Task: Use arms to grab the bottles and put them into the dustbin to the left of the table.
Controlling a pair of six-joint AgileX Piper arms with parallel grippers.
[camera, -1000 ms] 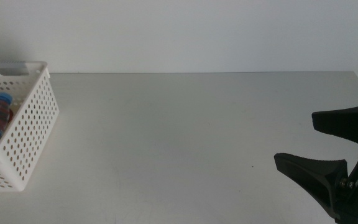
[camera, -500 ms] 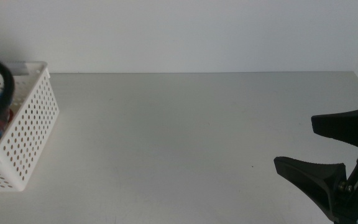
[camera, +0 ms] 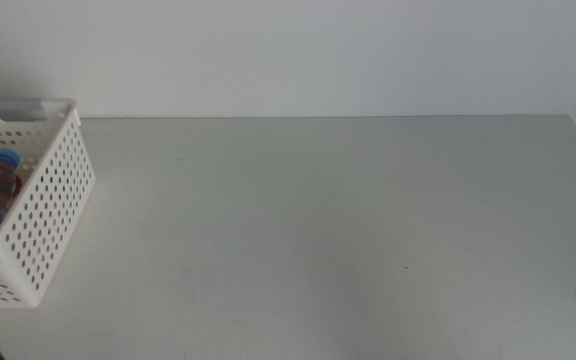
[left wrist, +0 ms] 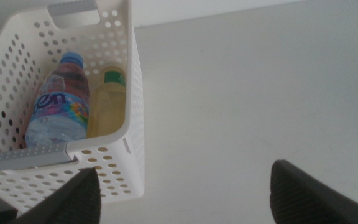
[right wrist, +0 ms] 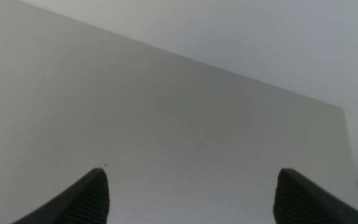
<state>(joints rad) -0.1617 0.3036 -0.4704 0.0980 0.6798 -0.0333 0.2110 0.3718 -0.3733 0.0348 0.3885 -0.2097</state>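
Already both bottles lie in the dustbin (left wrist: pixel 132 93) at the table's (camera: pixel 318 220) left edge: the clear blue-capped bottle (left wrist: pixel 58 102) touching the pale-yellow bottle (left wrist: pixel 107 106). They look light, thin-walled and slippery; mid-body would be the place to grip. Beside the dustbin, the left gripper (left wrist: pixel 185 193) hangs spread and empty; the right gripper (right wrist: pixel 191 193) likewise gapes above bare tabletop.
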